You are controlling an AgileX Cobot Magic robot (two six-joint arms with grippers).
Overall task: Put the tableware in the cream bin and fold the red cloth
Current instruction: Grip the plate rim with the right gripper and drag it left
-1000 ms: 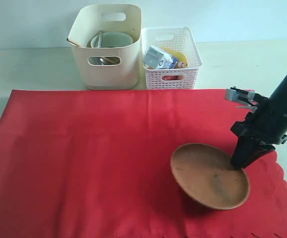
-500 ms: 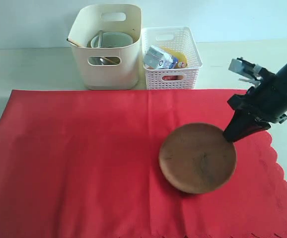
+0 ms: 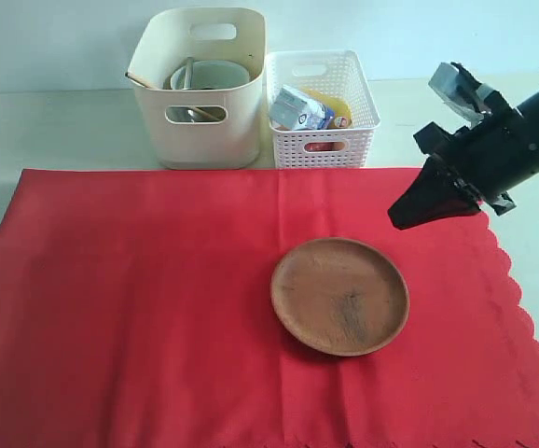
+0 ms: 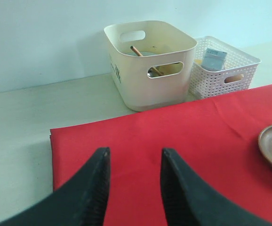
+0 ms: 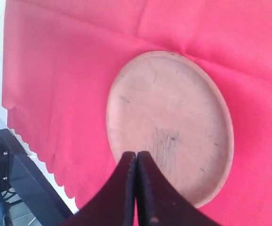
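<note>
The round brown wooden plate (image 3: 339, 295) lies flat on the red cloth (image 3: 139, 299), right of its middle. My right gripper (image 3: 395, 221) hangs above the cloth just beyond the plate's far right rim, clear of it. In the right wrist view the plate (image 5: 170, 125) shows past the right gripper (image 5: 136, 154), whose jaws are pressed together with nothing between them. My left gripper (image 4: 133, 153) stands open and empty over the cloth (image 4: 173, 132) near one corner; the exterior view does not show it. The cream bin (image 3: 204, 89) behind the cloth holds a white bowl (image 3: 215, 73) and other tableware.
A white lattice basket (image 3: 321, 107) with a milk carton (image 3: 297, 107) and food stands right of the bin, touching it. The cloth's scalloped edge (image 3: 521, 317) runs along the right side. Pale table (image 3: 55, 126) surrounds the cloth.
The plate, tilted up at its rim in my right gripper, has come free and now lies flat, farther left. The right gripper has risen, moved back and shut empty.
</note>
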